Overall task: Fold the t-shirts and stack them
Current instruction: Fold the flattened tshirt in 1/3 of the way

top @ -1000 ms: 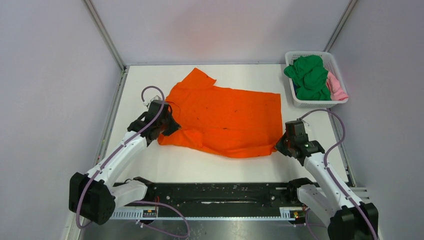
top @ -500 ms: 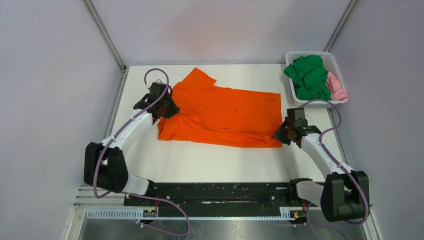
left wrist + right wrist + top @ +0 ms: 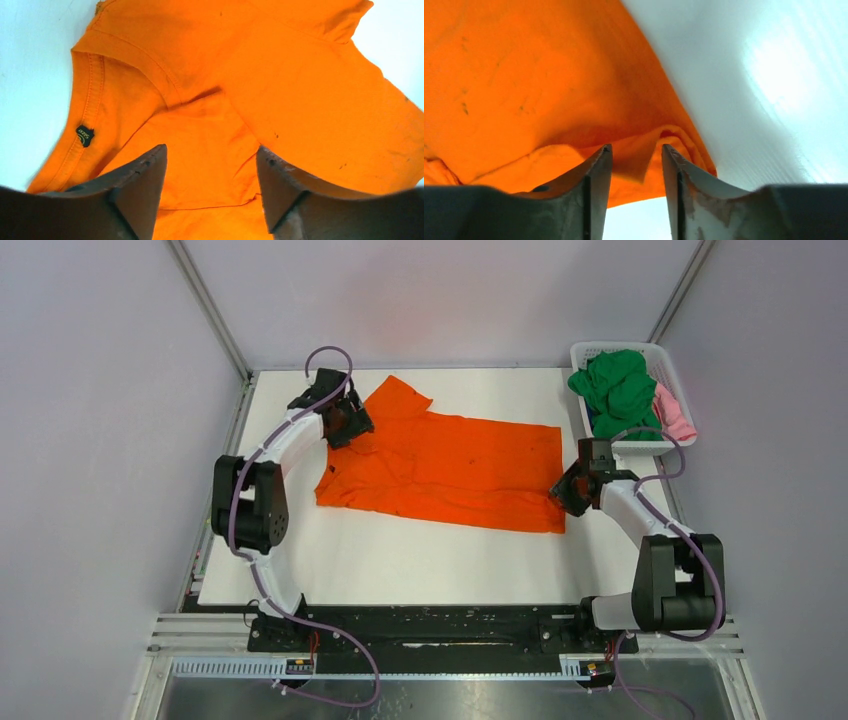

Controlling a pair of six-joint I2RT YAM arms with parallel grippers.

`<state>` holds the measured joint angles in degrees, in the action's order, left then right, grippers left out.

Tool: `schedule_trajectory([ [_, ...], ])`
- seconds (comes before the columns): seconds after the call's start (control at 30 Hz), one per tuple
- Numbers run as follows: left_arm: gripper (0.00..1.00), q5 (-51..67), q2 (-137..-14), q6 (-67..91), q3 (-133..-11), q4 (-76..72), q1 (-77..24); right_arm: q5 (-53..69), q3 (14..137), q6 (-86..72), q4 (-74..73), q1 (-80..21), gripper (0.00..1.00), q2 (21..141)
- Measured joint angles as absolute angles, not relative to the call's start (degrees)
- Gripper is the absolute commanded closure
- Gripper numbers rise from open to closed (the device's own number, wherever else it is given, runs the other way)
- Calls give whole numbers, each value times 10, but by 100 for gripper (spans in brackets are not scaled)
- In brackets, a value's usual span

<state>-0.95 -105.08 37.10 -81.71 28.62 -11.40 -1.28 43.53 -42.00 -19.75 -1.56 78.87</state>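
Orange t-shirt point(image 3: 450, 475) looked light and floppy, probably best pinched at the hem corners, with left gripper point(image 3: 210, 155) and right gripper point(image 3: 634, 150) both jaws-apart over it.

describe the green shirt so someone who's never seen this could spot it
At the white table's far right corner sits a white lattice basket. The green t-shirt is the crumpled heap on top in it, next to a pink one, unlike the orange t-shirt spread on the table.
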Motion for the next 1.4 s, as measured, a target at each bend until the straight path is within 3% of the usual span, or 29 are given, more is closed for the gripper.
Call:
schedule_trajectory([
  [0.1,2,5,-1073,362,-843,301,-109,-41,446,-422,-199,-13,19,787],
  [0.17,1,14,-1071,360,-843,308,-109,-58,454,-415,-202,-13,3,783],
  [0.2,1,20,-1069,360,-841,307,-109,-64,457,-411,-205,-13,1,778],
  [0.37,1,61,-1023,362,-765,292,-111,-60,455,-395,-203,-22,1,739],
  [0.53,1,91,-1009,375,-702,277,-115,-32,425,-376,-158,-120,0,721],
  [0.8,1,124,-1042,406,-653,223,-117,17,440,-361,-115,-206,0,865],
  [0.97,1,126,-1004,419,-590,163,-121,25,446,-359,-93,-234,1,877],
  [1.4,1,113,-734,500,-316,130,-215,40,258,-402,-107,-267,1,639],
])
